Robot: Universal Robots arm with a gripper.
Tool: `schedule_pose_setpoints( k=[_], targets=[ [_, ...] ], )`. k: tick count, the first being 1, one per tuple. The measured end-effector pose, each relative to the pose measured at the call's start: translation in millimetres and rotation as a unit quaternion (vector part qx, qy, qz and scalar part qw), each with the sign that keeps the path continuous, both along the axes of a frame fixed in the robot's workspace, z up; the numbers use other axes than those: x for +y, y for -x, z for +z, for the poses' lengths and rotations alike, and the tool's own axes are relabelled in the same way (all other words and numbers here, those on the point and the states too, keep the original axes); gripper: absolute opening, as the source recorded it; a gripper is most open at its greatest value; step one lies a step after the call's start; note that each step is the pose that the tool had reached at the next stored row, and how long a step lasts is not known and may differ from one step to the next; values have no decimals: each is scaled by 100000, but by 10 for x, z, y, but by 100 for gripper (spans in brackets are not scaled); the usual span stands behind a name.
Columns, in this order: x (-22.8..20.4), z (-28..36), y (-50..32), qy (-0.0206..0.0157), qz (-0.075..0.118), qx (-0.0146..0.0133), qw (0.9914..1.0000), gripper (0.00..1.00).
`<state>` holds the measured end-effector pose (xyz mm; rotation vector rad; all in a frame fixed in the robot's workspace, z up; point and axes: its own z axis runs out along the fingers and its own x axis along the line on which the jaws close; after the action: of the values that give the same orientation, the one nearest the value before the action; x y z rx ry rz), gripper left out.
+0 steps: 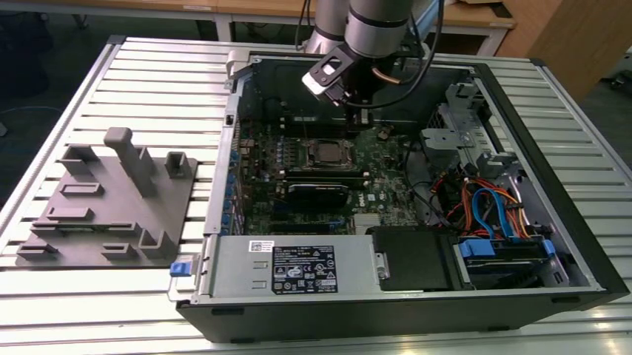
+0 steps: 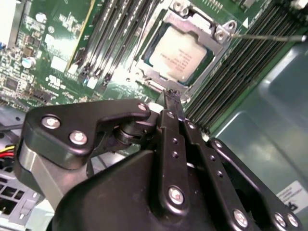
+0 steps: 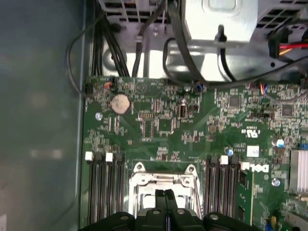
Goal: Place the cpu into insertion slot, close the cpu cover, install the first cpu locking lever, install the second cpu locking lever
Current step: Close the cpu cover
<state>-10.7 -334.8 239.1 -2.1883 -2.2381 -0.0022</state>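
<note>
The cpu lies flat in the insertion slot on the green board, its silver top facing up. The cpu cover, a grey metal frame, lies down around the chip; its edge also appears in the first wrist view. A thin metal locking lever sticks out sideways from one socket corner. My gripper hangs just above the socket's edge, fingers pressed together and holding nothing. The exterior view shows the gripper inside the open case, behind the socket.
Long black memory slots flank the socket on both sides. Case walls ring the board, with cables and drive bays on the exterior view's right. A grey parts fixture sits on the slatted table at the exterior view's left.
</note>
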Motion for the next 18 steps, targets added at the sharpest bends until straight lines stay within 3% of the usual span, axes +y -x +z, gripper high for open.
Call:
schedule_pose_setpoints(
  k=[18],
  targets=[
    [0,-45,41,-26,185,-1,100000,10]
  ],
)
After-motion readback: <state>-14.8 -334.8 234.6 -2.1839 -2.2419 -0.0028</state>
